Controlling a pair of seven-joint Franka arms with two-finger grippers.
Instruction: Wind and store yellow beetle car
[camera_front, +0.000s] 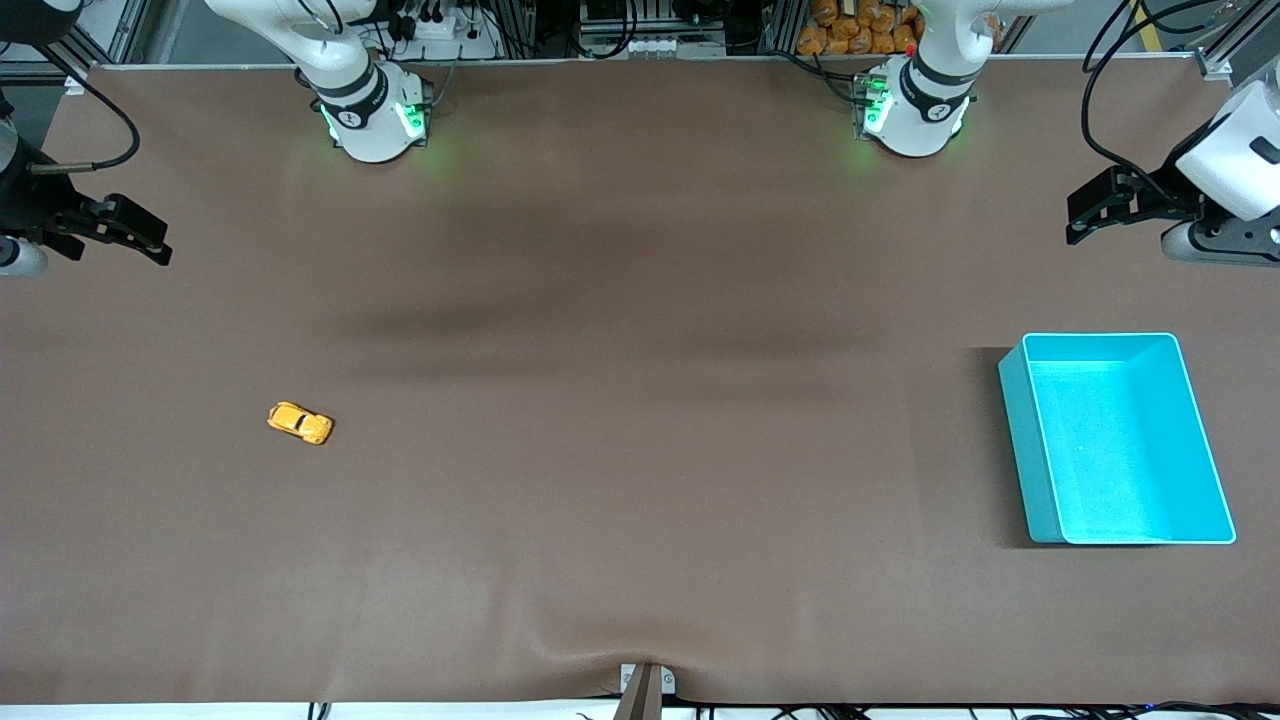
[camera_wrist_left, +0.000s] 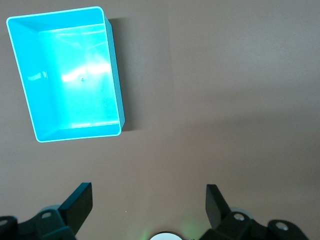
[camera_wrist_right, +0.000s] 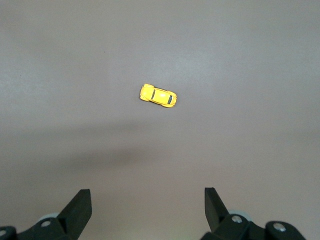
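Brown mat covered the desk (camera_front: 640, 500); the yellow beetle car (camera_front: 300, 423) was seen on its wheels toward the right arm's end, untouched, well apart from the turquoise bin (camera_front: 1040, 450) at the left arm's end. The right tool (camera_wrist_right: 147, 212) was held spread and empty above the desk with the car in its view, probably staged for the pick. The left tool (camera_wrist_left: 149, 207) was held spread and empty near the bin, waiting. Nothing wound or stored yet.

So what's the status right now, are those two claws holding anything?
Left gripper and right gripper both open, empty, waiting at their table ends. Yellow beetle car untouched on the table, toward the right arm's end. Turquoise bin empty; nothing in the way.
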